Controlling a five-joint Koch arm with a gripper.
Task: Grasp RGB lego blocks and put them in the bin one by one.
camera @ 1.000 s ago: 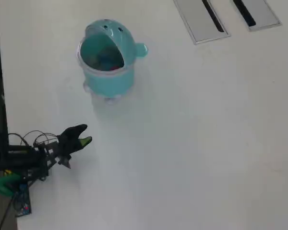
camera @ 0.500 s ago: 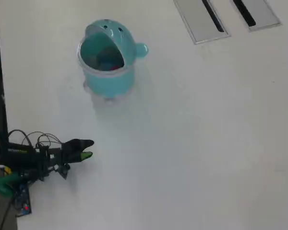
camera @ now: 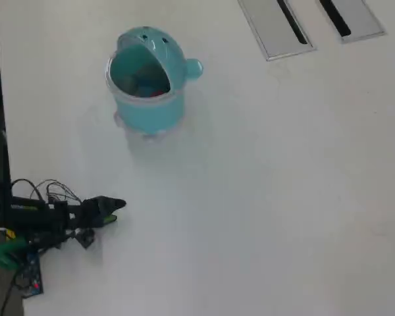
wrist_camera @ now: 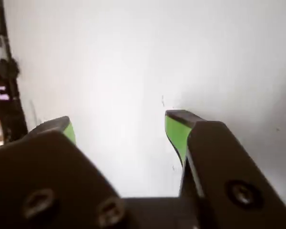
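The end effector (wrist_camera: 119, 126) is standing open in the wrist view, its two green-lined jaws parted with only bare white counter (wrist_camera: 133, 57) showing between them. In the overhead view the end effector (camera: 115, 205) is hovering low at the left of the counter (camera: 283, 197), well apart from the teal bin (camera: 147, 82). Red and blue blocks (camera: 148, 84) are lying inside the bin; a green one cannot be made out.

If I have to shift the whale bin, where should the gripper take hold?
Grip the front rim of the bin from above, one jaw inside the open mouth. The body looks too broad to span; the hood covers the back. The gripper is open and empty.
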